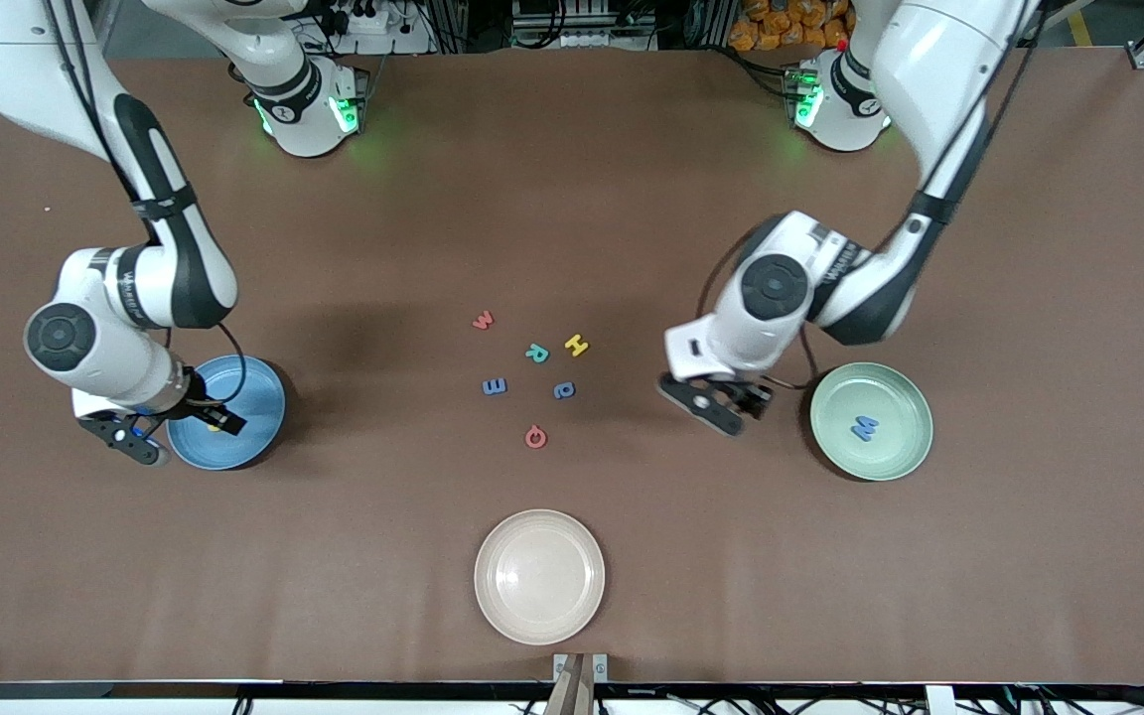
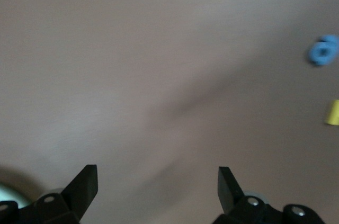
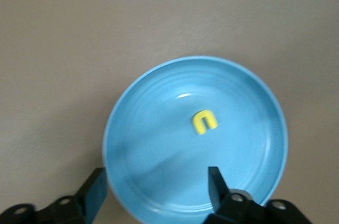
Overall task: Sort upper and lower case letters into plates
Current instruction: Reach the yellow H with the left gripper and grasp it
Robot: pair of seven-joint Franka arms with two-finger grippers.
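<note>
Eight letters are accounted for, taken from the right arm's end of the table to the left arm's end; two are sorted and six are not.

Right gripper hangs over the blue plate, fingers apart and nothing between them; the yellow lower-case letter lies flat on the plate floor, free of the fingers, so this drop reads as done; the plate evidently serves as the lower-case bin.

Six letters lie loose on the table between the two plates, well apart from both: the red w farthest from the front camera; the blue E; the teal R; the red G nearest the camera; a small blue letter, case not legible; the yellow H. None touches another, which should allow single picks.

A cream plate sits nearer the camera than the cluster and holds nothing; it appears to play no part in the sort.

Left gripper is well above bare table between the cluster and the green plate, jaws spread wide and empty; judged to be placed for a pick from the cluster.

The green plate holds one blue M, lying flat near its middle; hence the upper-case bin.
</note>
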